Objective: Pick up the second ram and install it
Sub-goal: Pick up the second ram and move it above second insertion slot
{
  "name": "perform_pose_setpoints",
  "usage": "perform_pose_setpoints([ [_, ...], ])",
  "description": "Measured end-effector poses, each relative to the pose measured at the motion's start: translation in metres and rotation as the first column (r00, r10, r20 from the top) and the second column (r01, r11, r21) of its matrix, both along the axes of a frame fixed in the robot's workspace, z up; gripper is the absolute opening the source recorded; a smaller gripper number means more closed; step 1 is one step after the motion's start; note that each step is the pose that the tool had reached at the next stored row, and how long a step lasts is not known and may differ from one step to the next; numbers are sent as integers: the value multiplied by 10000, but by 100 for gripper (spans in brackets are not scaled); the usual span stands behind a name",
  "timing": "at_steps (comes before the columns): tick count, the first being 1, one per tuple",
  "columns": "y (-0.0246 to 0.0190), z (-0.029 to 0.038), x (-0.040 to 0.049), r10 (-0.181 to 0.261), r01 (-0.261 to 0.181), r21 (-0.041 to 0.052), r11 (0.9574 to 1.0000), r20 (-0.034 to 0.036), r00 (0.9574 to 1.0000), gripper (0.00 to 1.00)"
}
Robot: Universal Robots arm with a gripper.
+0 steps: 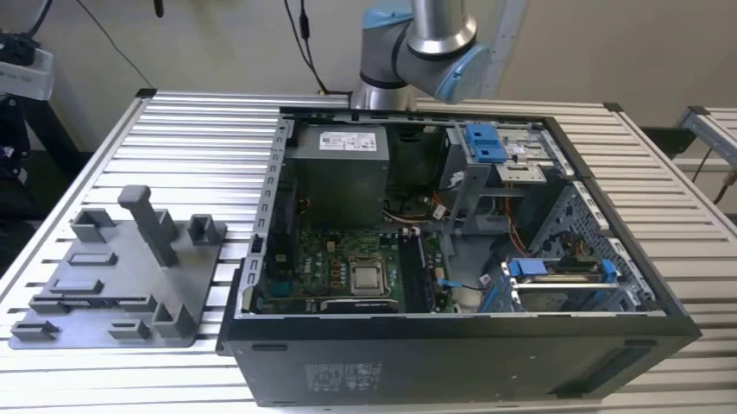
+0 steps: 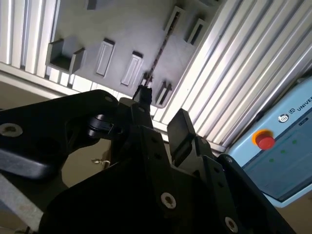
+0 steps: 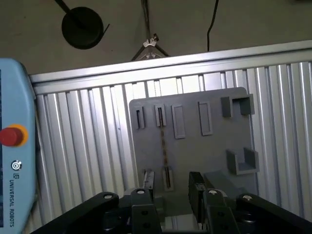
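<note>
The second ram stands on edge in the slots of the grey fixture tray, showing as a thin dark line. In the second wrist view the ram runs across the same tray. My gripper hangs well above the tray, open, its two black fingers either side of the ram's near end in the picture and holding nothing. The second wrist view shows the gripper from behind. In the exterior view the tray lies at the left and the arm rises out of the top.
An open computer case sits on the slatted aluminium table, with its motherboard and dark memory slots exposed. A pale blue pendant with a red button lies beside the tray. A tall grey post stands on the tray.
</note>
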State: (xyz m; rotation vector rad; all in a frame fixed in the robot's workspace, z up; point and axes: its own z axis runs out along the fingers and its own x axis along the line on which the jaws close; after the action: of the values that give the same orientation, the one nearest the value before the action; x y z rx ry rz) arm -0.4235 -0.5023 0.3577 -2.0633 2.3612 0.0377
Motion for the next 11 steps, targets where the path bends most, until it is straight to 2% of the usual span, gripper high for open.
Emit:
perform_pose_setpoints([
  [2, 0, -18, 0, 110, -110, 25, 9999, 64, 9999, 42],
  [5, 1, -43, 0, 227, -229, 148, 9996, 113, 9997, 42],
  [11, 0, -99, -1, 320, -321, 159, 9994, 62, 9995, 42],
])
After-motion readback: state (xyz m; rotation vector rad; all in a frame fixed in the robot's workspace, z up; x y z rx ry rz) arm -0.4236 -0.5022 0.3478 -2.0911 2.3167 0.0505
